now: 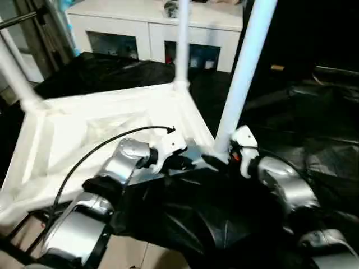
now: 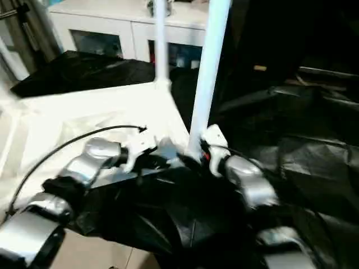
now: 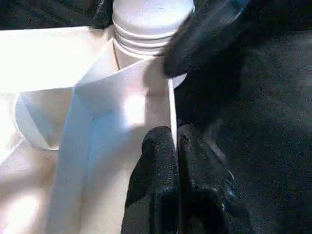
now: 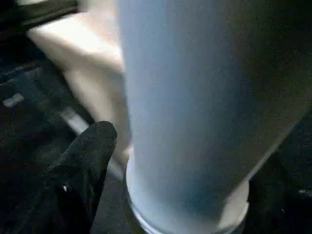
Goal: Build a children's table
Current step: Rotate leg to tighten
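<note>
Black left pincer point(image 3: 175, 146) pinches tabletop point(image 1: 101, 123) rim.

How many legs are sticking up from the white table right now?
3. One leg stands at the near corner by the right gripper, one leg at the far corner, one leg at the left corner. The tabletop's fourth corner is cut off.

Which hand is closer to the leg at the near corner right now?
Right. The right hand is at the base of the near leg, fingers either side of it. The left hand pinches the tabletop rim beside that corner socket.
</note>
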You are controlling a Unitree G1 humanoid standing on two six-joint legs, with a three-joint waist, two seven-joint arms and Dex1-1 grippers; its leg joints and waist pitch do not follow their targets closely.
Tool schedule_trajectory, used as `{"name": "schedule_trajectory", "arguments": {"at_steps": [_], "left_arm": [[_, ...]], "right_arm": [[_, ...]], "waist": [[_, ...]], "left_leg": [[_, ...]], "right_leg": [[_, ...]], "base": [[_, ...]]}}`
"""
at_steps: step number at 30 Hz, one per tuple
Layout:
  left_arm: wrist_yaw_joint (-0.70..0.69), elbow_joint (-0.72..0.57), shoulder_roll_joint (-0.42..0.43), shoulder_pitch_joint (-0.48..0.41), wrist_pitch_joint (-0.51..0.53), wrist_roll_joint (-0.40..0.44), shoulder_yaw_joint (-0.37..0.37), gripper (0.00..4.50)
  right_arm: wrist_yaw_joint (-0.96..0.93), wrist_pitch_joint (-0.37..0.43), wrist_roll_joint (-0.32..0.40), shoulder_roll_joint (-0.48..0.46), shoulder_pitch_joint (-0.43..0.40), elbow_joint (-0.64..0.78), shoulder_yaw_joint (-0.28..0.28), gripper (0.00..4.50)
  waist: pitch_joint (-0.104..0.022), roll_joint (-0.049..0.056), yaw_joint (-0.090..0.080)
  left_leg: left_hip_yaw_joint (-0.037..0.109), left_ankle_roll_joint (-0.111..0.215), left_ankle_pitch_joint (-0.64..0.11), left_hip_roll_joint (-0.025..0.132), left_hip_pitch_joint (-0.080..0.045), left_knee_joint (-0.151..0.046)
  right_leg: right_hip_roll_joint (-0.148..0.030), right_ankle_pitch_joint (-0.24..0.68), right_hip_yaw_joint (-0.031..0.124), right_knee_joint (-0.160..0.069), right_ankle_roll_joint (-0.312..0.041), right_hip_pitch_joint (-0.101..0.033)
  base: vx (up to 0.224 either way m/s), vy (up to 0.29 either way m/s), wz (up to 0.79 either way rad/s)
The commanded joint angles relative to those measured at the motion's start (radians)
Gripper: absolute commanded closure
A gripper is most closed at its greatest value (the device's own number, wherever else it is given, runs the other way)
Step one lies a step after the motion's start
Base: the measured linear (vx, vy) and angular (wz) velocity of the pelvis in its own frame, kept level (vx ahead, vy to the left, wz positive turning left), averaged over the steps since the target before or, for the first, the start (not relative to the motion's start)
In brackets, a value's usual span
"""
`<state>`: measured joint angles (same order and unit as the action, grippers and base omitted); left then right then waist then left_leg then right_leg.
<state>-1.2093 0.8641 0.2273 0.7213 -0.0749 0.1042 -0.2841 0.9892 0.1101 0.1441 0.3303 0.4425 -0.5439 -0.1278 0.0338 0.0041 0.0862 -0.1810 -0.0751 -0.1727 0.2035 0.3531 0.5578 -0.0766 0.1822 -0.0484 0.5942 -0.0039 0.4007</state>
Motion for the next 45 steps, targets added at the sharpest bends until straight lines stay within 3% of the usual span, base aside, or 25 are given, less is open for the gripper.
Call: {"name": "schedule_trajectory", "arguments": {"at_steps": [1,5,7,10,15,21,24,25,28,29,31,36,37,38,39,41,43,45], "left_arm": [[-0.069,0.000,-0.014,-0.026,-0.026,-0.016,-0.042,4.50],[-0.164,-0.019,0.028,-0.036,-0.040,-0.035,-0.039,4.50],[-0.184,-0.020,0.040,-0.036,-0.047,-0.035,-0.039,4.50],[-0.193,-0.017,0.048,-0.035,-0.059,-0.032,-0.038,4.50],[-0.189,-0.001,0.057,-0.027,-0.075,-0.025,-0.035,4.50],[-0.142,0.011,0.045,-0.026,-0.076,-0.019,-0.029,4.50],[-0.073,0.026,0.028,-0.015,-0.054,-0.014,-0.014,4.50],[-0.013,0.041,0.005,0.000,-0.027,-0.019,0.006,4.50],[0.023,0.050,-0.011,0.010,-0.010,-0.021,0.015,4.50],[0.082,0.065,-0.035,0.026,0.010,-0.012,0.019,4.50],[0.152,0.084,-0.068,0.045,0.038,-0.001,0.020,4.50],[0.261,0.108,-0.146,0.075,0.090,-0.010,0.044,4.50],[0.270,0.105,-0.162,0.076,0.094,-0.008,0.041,4.50],[0.275,0.105,-0.168,0.077,0.093,-0.006,0.039,4.50],[0.282,0.104,-0.177,0.077,0.091,-0.001,0.035,4.50],[0.271,0.097,-0.178,0.070,0.082,0.004,0.028,4.50],[0.261,0.094,-0.173,0.065,0.073,0.009,0.021,4.50],[0.228,0.088,-0.155,0.054,0.054,0.007,0.015,4.50]], "right_arm": [[0.106,0.017,0.032,-0.004,-0.009,0.052,-0.052,0.66],[0.238,0.064,0.053,0.061,-0.033,0.092,-0.080,0.66],[0.257,0.072,0.055,0.067,-0.036,0.095,-0.082,0.66],[0.268,0.076,0.054,0.072,-0.038,0.100,-0.087,0.99],[0.264,0.077,0.050,0.060,-0.044,0.105,-0.096,1.46],[0.230,0.076,0.056,0.035,-0.053,0.102,-0.084,1.74],[0.164,0.061,0.051,0.006,-0.061,0.091,-0.065,1.78],[0.060,0.054,0.031,-0.031,-0.047,0.038,-0.042,1.78],[-0.016,0.054,0.015,-0.057,-0.033,-0.002,-0.027,1.80],[-0.146,0.052,-0.007,-0.103,-0.010,-0.067,0.001,1.80],[-0.286,0.062,-0.016,-0.157,0.013,-0.116,0.036,1.80],[-0.533,0.046,-0.062,-0.243,0.063,-0.203,0.062,1.80],[-0.563,0.016,-0.075,-0.261,0.073,-0.222,0.057,1.80],[-0.574,0.001,-0.080,-0.269,0.078,-0.232,0.055,1.80],[-0.576,-0.015,-0.085,-0.279,0.086,-0.245,0.052,1.45],[-0.528,-0.004,-0.066,-0.284,0.086,-0.232,0.056,1.45],[-0.502,0.000,-0.053,-0.284,0.087,-0.223,0.063,1.04],[-0.447,-0.005,-0.050,-0.258,0.083,-0.199,0.049,1.02]], "waist": [[-0.049,-0.011,0.005],[-0.044,-0.011,0.009],[-0.044,-0.012,0.009],[-0.045,-0.013,0.009],[-0.048,-0.011,0.011],[-0.046,-0.008,0.011],[-0.041,-0.009,0.009],[-0.040,-0.004,0.006],[-0.040,-0.007,-0.003],[-0.036,-0.001,-0.010],[-0.038,0.003,-0.020],[-0.040,0.003,-0.036],[-0.040,0.010,-0.036],[-0.041,0.010,-0.036],[-0.041,0.008,-0.037],[-0.042,0.007,-0.036],[-0.043,0.009,-0.034],[-0.044,0.007,-0.034]], "left_leg": [[-0.003,0.091,-0.216,0.026,0.000,-0.049],[0.000,0.058,-0.276,0.029,-0.004,-0.057],[0.001,0.050,-0.279,0.030,-0.003,-0.058],[0.002,0.043,-0.277,0.029,-0.002,-0.058],[0.000,0.046,-0.237,0.028,-0.001,-0.054],[0.001,0.037,-0.260,0.028,-0.002,-0.057],[0.003,0.023,-0.301,0.027,-0.005,-0.061],[0.004,0.014,-0.314,0.026,-0.006,-0.063],[0.008,-0.001,-0.344,0.022,-0.010,-0.063],[0.009,-0.008,-0.359,0.023,-0.009,-0.066],[0.016,-0.023,-0.369,0.020,-0.008,-0.069],[0.013,-0.014,-0.389,0.015,-0.011,-0.065],[0.012,-0.013,-0.377,0.015,-0.010,-0.065],[0.012,-0.015,-0.375,0.016,-0.011,-0.065],[0.011,-0.010,-0.369,0.016,-0.008,-0.064],[0.010,0.004,-0.355,0.014,-0.004,-0.063],[0.008,0.020,-0.332,0.015,-0.002,-0.063],[0.007,0.024,-0.322,0.016,-0.003,-0.063]], "right_leg": [[-0.056,0.157,0.032,-0.068,-0.241,-0.054],[-0.058,0.277,0.033,-0.078,-0.215,-0.047],[-0.059,0.289,0.034,-0.078,-0.209,-0.046],[-0.059,0.292,0.034,-0.078,-0.204,-0.045],[-0.058,0.213,0.034,-0.070,-0.222,-0.047],[-0.058,0.248,0.034,-0.074,-0.214,-0.046],[-0.060,0.333,0.034,-0.083,-0.191,-0.042],[-0.061,0.369,0.034,-0.086,-0.180,-0.041],[-0.063,0.446,0.034,-0.095,-0.162,-0.037],[-0.060,0.458,0.035,-0.096,-0.154,-0.030],[-0.061,0.487,0.031,-0.098,-0.138,-0.034],[-0.056,0.443,0.033,-0.100,-0.153,-0.030],[-0.056,0.431,0.035,-0.099,-0.157,-0.030],[-0.058,0.422,0.034,-0.100,-0.160,-0.029],[-0.057,0.401,0.035,-0.098,-0.166,-0.031],[-0.055,0.372,0.035,-0.096,-0.170,-0.037],[-0.055,0.339,0.036,-0.093,-0.178,-0.040],[-0.055,0.320,0.036,-0.091,-0.185,-0.041]], "base": [[0.000,0.000,0.00],[0.000,0.000,0.00],[0.000,0.000,0.00],[0.000,0.000,0.00],[0.000,0.000,0.00],[0.000,0.000,0.00],[0.000,0.000,0.00],[0.000,0.000,0.00],[0.000,0.000,0.00],[0.000,0.000,0.00],[0.000,0.000,0.00],[0.000,0.000,0.00],[0.000,0.000,0.00],[0.000,0.000,0.00],[0.000,0.000,0.00],[0.000,0.000,0.00],[0.000,0.000,0.00],[0.000,0.000,0.00]]}}
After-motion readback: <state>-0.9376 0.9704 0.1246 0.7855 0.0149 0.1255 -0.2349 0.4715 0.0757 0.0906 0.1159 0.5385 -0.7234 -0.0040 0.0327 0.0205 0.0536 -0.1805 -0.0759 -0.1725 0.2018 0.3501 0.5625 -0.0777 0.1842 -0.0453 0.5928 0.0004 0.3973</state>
